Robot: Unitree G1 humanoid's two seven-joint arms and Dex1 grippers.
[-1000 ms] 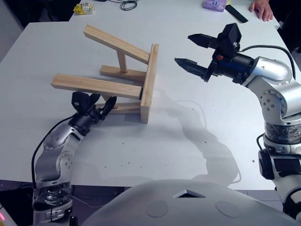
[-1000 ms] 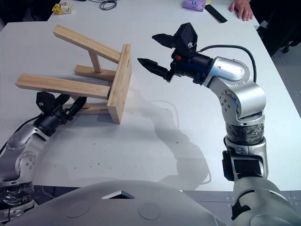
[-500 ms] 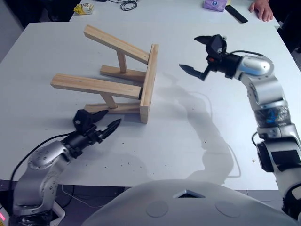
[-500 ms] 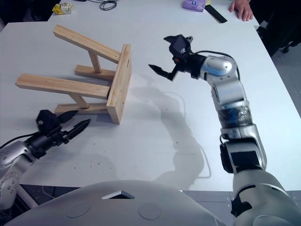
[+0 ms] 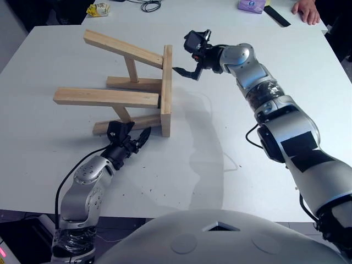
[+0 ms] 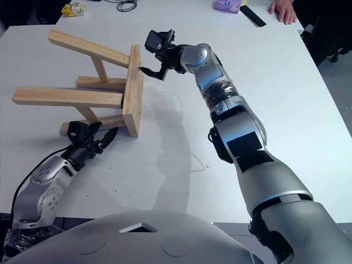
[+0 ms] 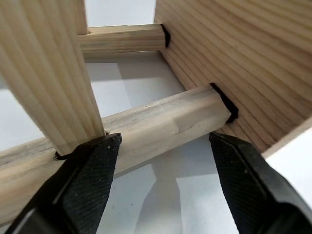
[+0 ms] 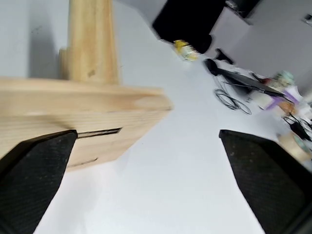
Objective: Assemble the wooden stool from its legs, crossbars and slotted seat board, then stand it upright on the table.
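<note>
Head stereo pair looks down and forward over the table [image 5: 247,110], and both eyes share the whole stool [image 5: 135,91] lying on its side. The left wrist camera is tucked tight against the stool's lowest leg [image 7: 161,122], facing the seat board [image 7: 243,53] underside. The right wrist camera sits close at the seat board's far end, looking past it.

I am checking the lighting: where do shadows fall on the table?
Left eye view: a soft shadow of the right arm lies on the table beside the seat board. Left wrist view: the stool leg shades the table beneath it.
</note>
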